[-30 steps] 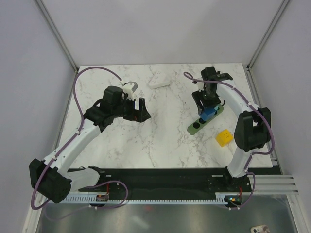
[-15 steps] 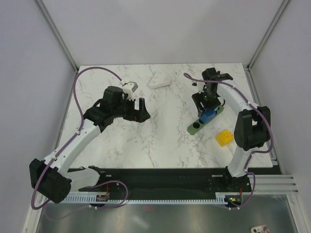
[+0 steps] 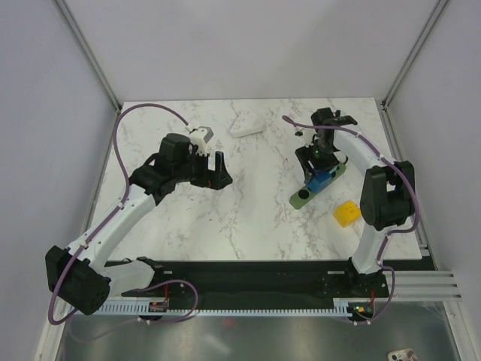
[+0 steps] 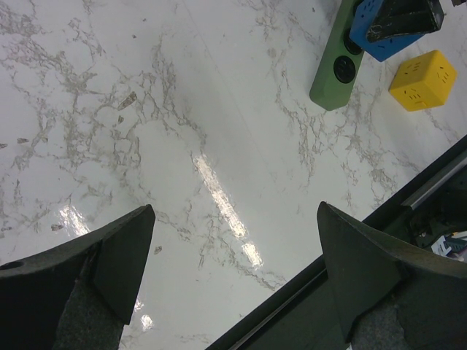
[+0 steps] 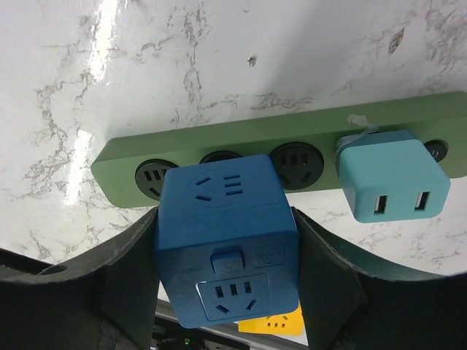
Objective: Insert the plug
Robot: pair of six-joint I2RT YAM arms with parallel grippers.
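The plug [image 5: 228, 240] is a bright-blue cube with sockets on its faces. My right gripper [image 5: 226, 255] is shut on it, one finger on each side, and holds it over the middle of the green power strip [image 5: 131, 157], covering one socket. In the top view the plug [image 3: 321, 180] sits on the strip [image 3: 302, 197] under my right gripper [image 3: 319, 167]. A light teal adapter [image 5: 390, 175] is plugged into the strip to the right. My left gripper [image 3: 213, 170] is open and empty over the table's left half; its view shows the strip [image 4: 334, 69] far off.
A yellow block [image 3: 346, 213] lies near the strip at the right edge, also in the left wrist view [image 4: 423, 80]. A white object [image 3: 246, 125] lies at the back. A small white piece [image 3: 200, 135] sits by the left arm.
My right gripper with the blue plug has moved slightly down toward the strip. The left arm has not moved.
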